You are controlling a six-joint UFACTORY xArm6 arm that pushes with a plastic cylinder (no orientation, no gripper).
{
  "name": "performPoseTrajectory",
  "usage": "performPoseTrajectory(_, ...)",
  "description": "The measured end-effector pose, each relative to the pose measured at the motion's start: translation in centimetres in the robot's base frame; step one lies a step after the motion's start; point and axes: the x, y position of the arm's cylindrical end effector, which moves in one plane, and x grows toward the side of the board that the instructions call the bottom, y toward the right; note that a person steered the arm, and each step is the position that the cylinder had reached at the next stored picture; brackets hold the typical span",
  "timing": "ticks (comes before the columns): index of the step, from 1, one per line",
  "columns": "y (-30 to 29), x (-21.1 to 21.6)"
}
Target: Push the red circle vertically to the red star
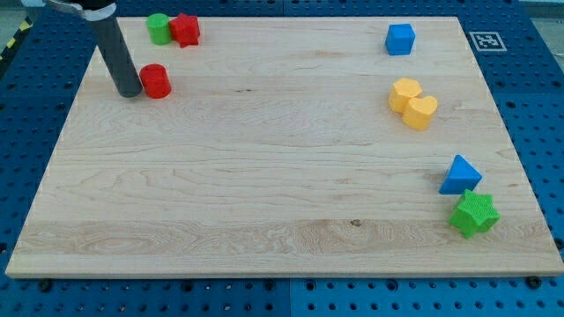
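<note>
The red circle [156,80] lies near the board's upper left. The red star [185,30] sits above it and slightly to the right, at the top edge, touching a green circle [159,28] on its left. My tip [130,92] stands just left of the red circle, touching or almost touching its left side. The dark rod leans up to the view's top left.
A blue cube [400,39] is at the top right. A yellow hexagon [405,93] and a yellow heart [422,112] touch at the right. A blue triangle [460,175] and a green star [474,214] sit at the lower right. The wooden board [264,176] lies on a blue pegboard.
</note>
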Motion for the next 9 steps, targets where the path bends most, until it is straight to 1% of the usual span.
performPoseTrajectory(2,1.1,1.3)
performPoseTrajectory(5,1.7,1.2)
performPoseTrajectory(7,1.8,-0.7)
performPoseTrajectory(8,2.8,-1.6)
performPoseTrajectory(9,5.8,-1.6)
